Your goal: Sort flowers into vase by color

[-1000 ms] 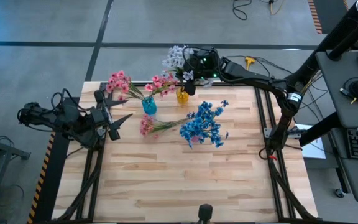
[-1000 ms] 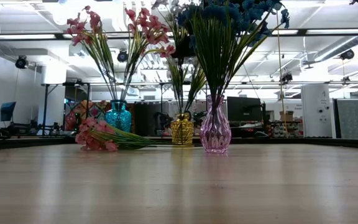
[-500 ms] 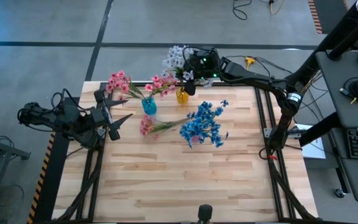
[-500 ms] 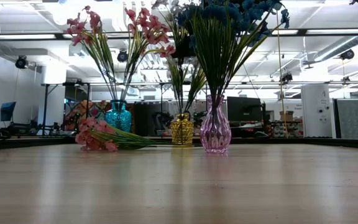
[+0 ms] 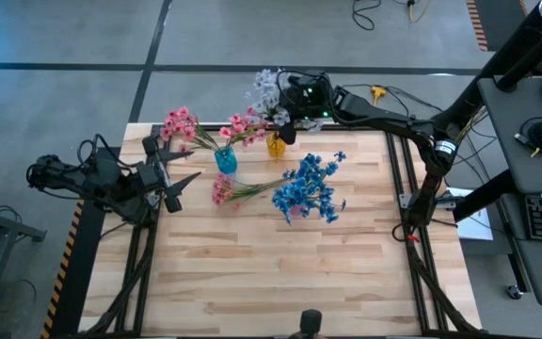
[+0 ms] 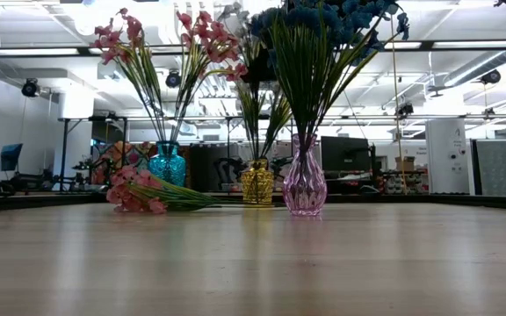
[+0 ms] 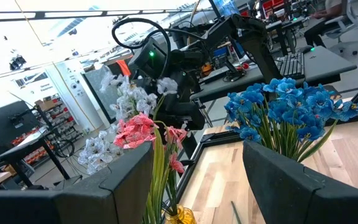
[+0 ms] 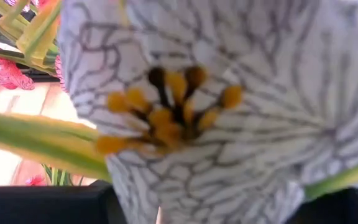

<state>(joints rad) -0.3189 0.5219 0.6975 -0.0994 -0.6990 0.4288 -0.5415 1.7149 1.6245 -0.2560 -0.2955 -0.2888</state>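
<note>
White spray [image 5: 267, 89] still above yellow vase [image 5: 277, 145]; right pincer [image 5: 288, 130] grip unclear.

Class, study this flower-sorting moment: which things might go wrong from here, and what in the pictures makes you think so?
1. The right gripper sits among the white flowers over the yellow vase; pulling away could snag blooms and tip that narrow vase.
2. One pink spray lies on the table between the teal vase and the blue flowers; reaching for it might knock either.
</note>
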